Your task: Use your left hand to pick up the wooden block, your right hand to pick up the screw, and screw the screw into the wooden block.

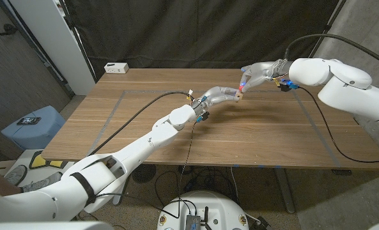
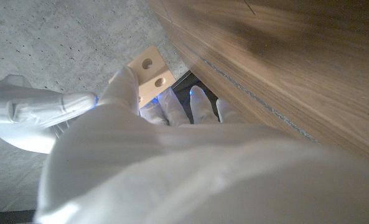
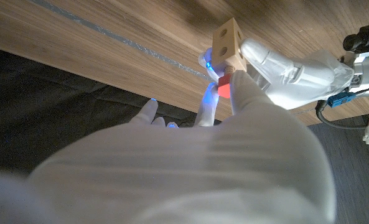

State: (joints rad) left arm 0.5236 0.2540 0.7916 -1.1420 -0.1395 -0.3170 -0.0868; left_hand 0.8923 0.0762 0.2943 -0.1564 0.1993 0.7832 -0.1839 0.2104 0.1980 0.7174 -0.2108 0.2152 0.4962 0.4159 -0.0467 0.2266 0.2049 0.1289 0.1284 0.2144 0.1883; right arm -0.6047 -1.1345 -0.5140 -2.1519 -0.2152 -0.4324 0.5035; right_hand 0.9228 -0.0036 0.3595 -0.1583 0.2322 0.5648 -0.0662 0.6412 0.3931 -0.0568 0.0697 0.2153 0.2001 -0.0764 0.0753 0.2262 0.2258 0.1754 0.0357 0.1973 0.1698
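I have both arms raised over the table, with the two hands meeting in the air above its far half. My left hand holds the wooden block at the tips of its fingers; in the left wrist view the block stands out just past those fingers, its pale face with two round holes turned toward the camera, clear of the table surface.

My right hand comes in from the other side, its fingers reaching to the block. In the right wrist view I see the block held up between the two hands, a drilled hole on each visible face, and something small and red pinched at the right fingertips at the block's upper side, with a short pale shaft between it and the block. I take that to be the screw, but I cannot make out whether it sits in a hole. The remaining right fingers are spread apart, away from the block.

Near the table's far left corner lies a small white box, well apart from both hands.
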